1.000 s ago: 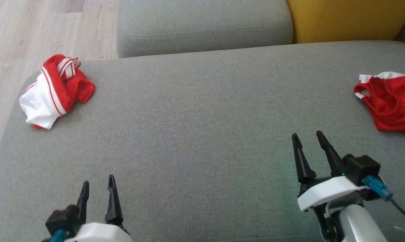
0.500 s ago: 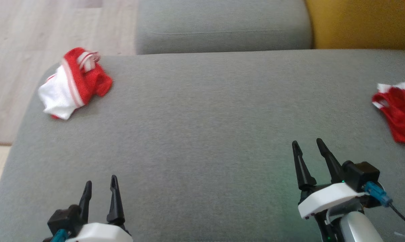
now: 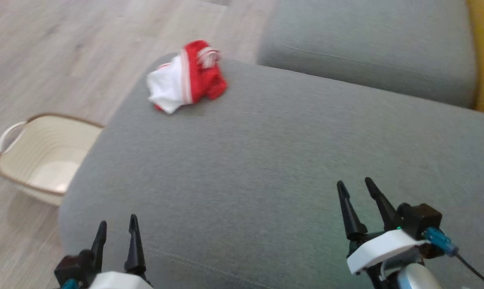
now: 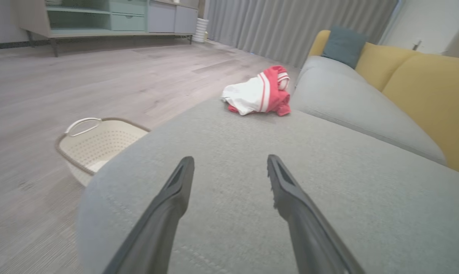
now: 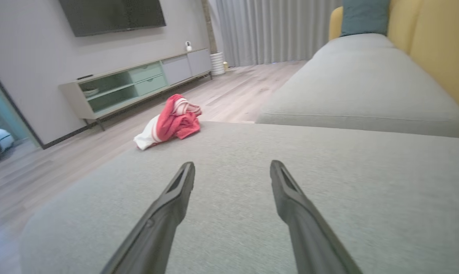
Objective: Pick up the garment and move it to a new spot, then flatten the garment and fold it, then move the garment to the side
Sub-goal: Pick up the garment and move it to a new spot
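1. Grey fabric covered the wide sofa seat (image 3: pixel 266 160), with pale wood floor (image 3: pixel 65 48) to its left.
2. On that floor, just beside the seat's left edge, stood a cream basket (image 3: pixel 25 148) (perforated walls, looped handle).
3. The garment (image 3: pixel 186 76) lay crumpled, red and white, at the seat's far left corner, well apart from both grippers.
4. The left gripper (image 3: pixel 117 222) and right gripper (image 3: pixel 354 184) hovered over the near seat, fingers spread apart, holding nothing.

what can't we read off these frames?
- Garment: any lettering, hidden in its own folds, every view; the head view is also blurred.
- Basket: one side, behind the sofa cushion edge, head and left wrist views.
- Left gripper: its body, cut by the head view's bottom edge.
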You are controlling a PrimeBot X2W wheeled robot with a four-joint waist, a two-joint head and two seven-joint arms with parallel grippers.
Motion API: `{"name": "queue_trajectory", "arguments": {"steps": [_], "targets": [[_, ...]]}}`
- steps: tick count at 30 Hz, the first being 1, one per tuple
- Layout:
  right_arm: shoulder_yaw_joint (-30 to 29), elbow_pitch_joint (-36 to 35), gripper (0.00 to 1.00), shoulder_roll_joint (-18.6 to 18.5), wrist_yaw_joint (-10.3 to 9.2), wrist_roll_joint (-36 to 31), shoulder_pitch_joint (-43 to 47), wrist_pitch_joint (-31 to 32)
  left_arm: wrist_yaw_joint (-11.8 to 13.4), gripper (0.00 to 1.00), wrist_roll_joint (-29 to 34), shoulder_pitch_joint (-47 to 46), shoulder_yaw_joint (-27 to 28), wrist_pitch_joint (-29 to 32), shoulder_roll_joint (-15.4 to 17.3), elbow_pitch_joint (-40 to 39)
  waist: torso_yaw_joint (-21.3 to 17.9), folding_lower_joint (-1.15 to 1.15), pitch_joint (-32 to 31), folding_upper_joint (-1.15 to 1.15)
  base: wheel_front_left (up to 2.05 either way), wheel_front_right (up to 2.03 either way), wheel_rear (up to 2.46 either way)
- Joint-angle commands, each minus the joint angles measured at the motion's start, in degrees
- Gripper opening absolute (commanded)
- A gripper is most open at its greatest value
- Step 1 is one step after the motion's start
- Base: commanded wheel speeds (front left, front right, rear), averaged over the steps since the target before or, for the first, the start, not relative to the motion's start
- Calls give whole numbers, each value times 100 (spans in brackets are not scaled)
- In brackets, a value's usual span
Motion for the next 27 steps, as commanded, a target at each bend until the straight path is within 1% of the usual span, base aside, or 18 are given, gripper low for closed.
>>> {"name": "queue_trajectory", "arguments": {"steps": [1,4,7,13,18,22,24,27], "targets": [[152,-180,100,-12,41,45,-172,-59,0,100,73,-125,219,-71,26,-199,405,0,-108,0,0,0,0],[228,-154,100,-12,41,88,-159,-78,15,100,86,-82,218,-71,44,-218,607,0,-146,0,0,0,0],[267,-129,100,-12,41,111,-152,-96,18,100,76,-37,227,-70,74,-245,730,0,-168,0,0,0,0],[331,-119,100,-12,41,103,-164,-104,36,100,18,15,302,-62,157,-336,762,0,-141,0,0,0,0],[321,-198,100,-12,41,-5,-205,-45,93,100,-9,-77,422,-31,269,-602,628,0,27,0,0,0,0],[221,-431,100,-12,41,-188,-322,62,102,100,-5,-442,546,167,494,-1014,394,0,380,0,0,0,0],[174,-577,100,-12,41,-273,-399,115,60,100,33,-749,584,280,658,-1125,264,0,600,0,0,0,0],[100,-815,100,-12,41,-420,-536,213,-111,100,87,-1433,604,520,985,-1155,43,0,993,0,0,0,0]]}}
